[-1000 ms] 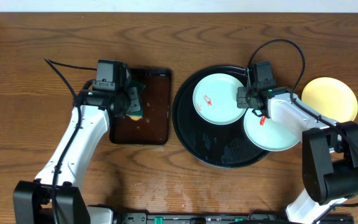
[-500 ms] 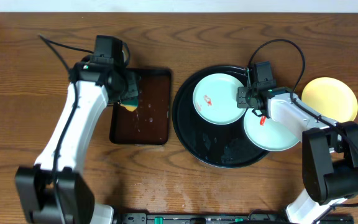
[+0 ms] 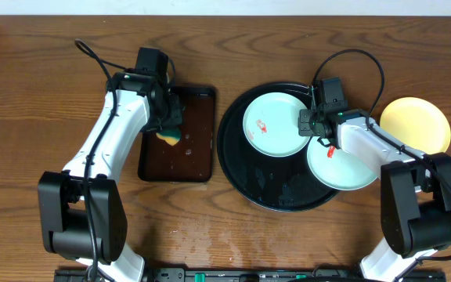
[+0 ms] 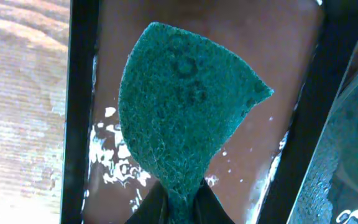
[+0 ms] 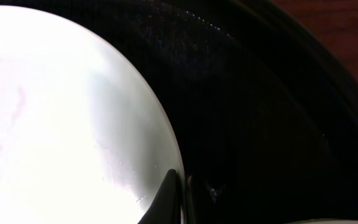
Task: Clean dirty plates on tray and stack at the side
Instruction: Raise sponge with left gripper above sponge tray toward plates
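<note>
The black round tray (image 3: 266, 185) holds two pale blue plates, each with a red smear. My right gripper (image 3: 305, 125) is shut on the right rim of the upper-left plate (image 3: 275, 124); in the right wrist view its fingers (image 5: 171, 194) pinch that bright plate (image 5: 61, 118) over the tray (image 5: 260, 112). The second plate (image 3: 344, 166) lies under my right wrist at the tray's right edge. A pale yellow plate (image 3: 416, 125) rests on the table to the right of the tray. My left gripper (image 3: 167, 125) is shut on a green and yellow sponge (image 3: 168, 138) (image 4: 185, 106).
A rectangular dark brown tray (image 3: 198, 137) with water drops lies left of the black tray, under the sponge; its wet bottom (image 4: 281, 93) shows in the left wrist view. Bare wooden table (image 3: 37, 94) surrounds both trays.
My left arm has swung its elbow back and its wrist to the right, keeping the sponge over the brown tray. The right arm and the plates have not moved.
</note>
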You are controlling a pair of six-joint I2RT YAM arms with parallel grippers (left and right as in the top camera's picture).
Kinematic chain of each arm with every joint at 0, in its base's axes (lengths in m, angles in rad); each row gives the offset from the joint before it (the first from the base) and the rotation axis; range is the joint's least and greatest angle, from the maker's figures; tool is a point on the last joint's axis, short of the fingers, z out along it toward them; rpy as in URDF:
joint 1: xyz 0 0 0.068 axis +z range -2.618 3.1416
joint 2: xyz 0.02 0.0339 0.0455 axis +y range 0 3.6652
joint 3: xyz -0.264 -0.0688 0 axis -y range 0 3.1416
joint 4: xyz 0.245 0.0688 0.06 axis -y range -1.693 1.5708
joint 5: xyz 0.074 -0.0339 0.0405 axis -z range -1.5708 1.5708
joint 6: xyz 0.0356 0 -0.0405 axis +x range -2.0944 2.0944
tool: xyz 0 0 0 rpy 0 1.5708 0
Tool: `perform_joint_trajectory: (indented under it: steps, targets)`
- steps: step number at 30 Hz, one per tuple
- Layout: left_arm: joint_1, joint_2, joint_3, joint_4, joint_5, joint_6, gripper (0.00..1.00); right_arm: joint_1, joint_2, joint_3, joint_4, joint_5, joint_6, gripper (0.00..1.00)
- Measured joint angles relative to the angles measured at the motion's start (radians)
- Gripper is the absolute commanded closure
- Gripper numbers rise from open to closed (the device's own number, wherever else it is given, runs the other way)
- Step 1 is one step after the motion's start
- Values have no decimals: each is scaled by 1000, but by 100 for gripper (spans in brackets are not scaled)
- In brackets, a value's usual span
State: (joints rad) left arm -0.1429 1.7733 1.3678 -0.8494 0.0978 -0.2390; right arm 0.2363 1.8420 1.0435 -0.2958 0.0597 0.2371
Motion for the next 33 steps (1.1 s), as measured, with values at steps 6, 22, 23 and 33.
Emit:
perform_joint_trajectory:
  steps: [6, 22, 23, 33]
  targets:
    - [0, 0, 0, 54, 8, 0, 93, 0, 0, 0, 1, 0, 0, 93]
    - [-42, 0, 0, 118, 19, 4, 93, -4, 0, 0, 9, 1, -1, 99]
    - [-42, 0, 0, 117, 8, 4, 93, -4, 0, 0, 9, 1, -1, 99]
    - [-43, 0, 0, 113, -23, 5, 93, -4, 0, 0, 13, 1, -1, 99]
